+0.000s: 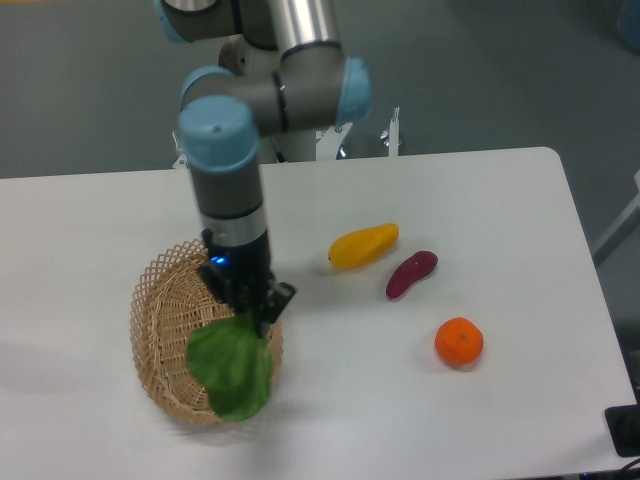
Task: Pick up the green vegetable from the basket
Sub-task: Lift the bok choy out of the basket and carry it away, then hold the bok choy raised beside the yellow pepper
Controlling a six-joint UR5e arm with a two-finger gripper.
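The green vegetable (233, 366) shows its broad dark-green leaves over the right side of the tan wicker basket (165, 330). Its pale stalk is hidden behind my gripper. My gripper (252, 312) stands directly over the upper end of the vegetable, fingers pointing down at the stalk end. The fingers look closed around the stalk, and the leaves hang over the basket's right rim. The gripper body hides the contact itself.
A yellow oblong fruit (364, 246), a purple eggplant (411, 275) and an orange (459, 342) lie on the white table (480, 200) to the right of the basket. The table top runs on below the basket.
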